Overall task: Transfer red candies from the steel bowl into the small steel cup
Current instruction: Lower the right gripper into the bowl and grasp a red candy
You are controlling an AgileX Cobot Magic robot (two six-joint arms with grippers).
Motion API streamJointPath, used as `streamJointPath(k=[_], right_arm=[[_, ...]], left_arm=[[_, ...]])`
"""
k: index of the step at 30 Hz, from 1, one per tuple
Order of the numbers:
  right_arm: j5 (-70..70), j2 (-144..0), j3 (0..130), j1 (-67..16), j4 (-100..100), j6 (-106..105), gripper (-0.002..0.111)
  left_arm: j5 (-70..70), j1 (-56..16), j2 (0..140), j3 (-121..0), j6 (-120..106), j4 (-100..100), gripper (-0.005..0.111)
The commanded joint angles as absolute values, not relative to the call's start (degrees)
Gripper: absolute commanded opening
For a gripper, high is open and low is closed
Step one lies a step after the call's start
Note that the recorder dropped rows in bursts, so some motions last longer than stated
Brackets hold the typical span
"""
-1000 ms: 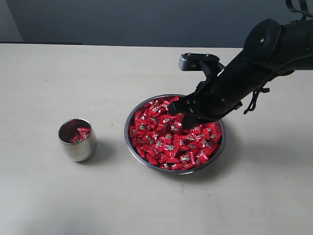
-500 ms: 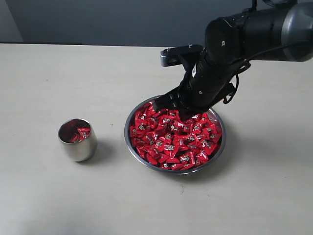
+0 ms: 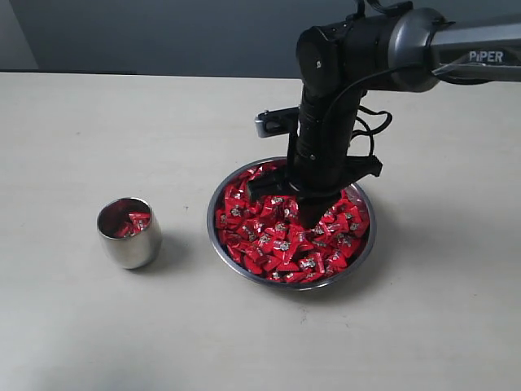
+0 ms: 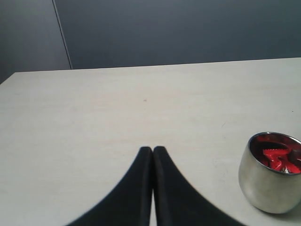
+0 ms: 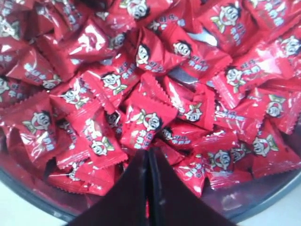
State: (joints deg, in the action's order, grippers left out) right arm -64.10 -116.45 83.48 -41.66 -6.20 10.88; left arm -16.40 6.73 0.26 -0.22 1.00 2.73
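**Right tool closed over the pile, no candy visibly in it**

My right tool [image 5: 148,153] has its two fingers pressed flat together. The tips point down into the red candies [image 5: 141,123], right at the edge of one wrapper. I see nothing caught between them, so I judge it empty. If I lift from here, I likely carry nothing across.

Pushing down while closed is the next hazard. The tips would plough the heap rather than pick from it. The candies lie close to the thin rim of the steel bowl [image 3: 213,236], so some could spill onto the desk [image 3: 81,122].

The wrappers look glossy and puffed, and I expect them to slip. A pinch on a corner alone could let go over the bare stretch between bowl and cup. Opening wide in so dense a pile may catch two or three at once.

The small steel cup [image 3: 129,234] stands upright, well apart from the bowl on its left, with a few candies inside. Its mouth is narrow and its sides are rounded. A clumsy release could bounce a candy off the rim, and a knock could tip the cup over.

My left tool [image 4: 153,149] is also closed on nothing, over bare desk near the cup. The exterior view does not show that arm, so I cannot judge clearance if the right arm reaches across.
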Motion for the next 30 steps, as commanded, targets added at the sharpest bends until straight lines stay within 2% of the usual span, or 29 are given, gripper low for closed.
streamJointPath(k=[1,5,7,8,9,11,12,19,30], right_arm=[[-63.99,-117.03,83.91,-41.76,-8.13,10.03,-0.001],[-63.47,-117.03,83.91,-41.76,-11.90,6.52,0.000],[-63.60,-117.03,83.91,-41.76,-13.26,5.79,0.007],[-63.60,-117.03,83.91,-41.76,-13.86,5.79,0.013],[-63.60,-117.03,83.91,-41.76,-13.97,5.93,0.027],[-63.60,-117.03,83.91,-41.76,-14.37,7.24,0.043],[-63.60,-117.03,83.91,-41.76,-14.37,8.27,0.044],[-60.77,-117.96,83.91,-41.65,-5.79,18.13,0.045],[-54.33,-120.55,83.91,-41.76,-9.02,21.16,0.045]], left_arm=[[-16.29,6.77,0.00,0.00,1.12,2.57,0.000],[-16.29,6.77,0.00,0.00,1.12,2.57,0.000],[-16.29,6.77,0.00,0.00,1.12,2.57,0.000],[-16.29,6.77,0.00,0.00,1.12,2.57,0.000],[-16.29,6.77,0.00,0.00,1.12,2.57,0.000],[-16.29,6.77,0.00,0.00,1.12,2.57,0.000],[-16.29,6.77,0.00,0.00,1.12,2.57,0.000],[-16.29,6.77,0.00,0.00,1.12,2.57,0.000],[-16.29,6.77,0.00,0.00,1.12,2.57,0.000]])
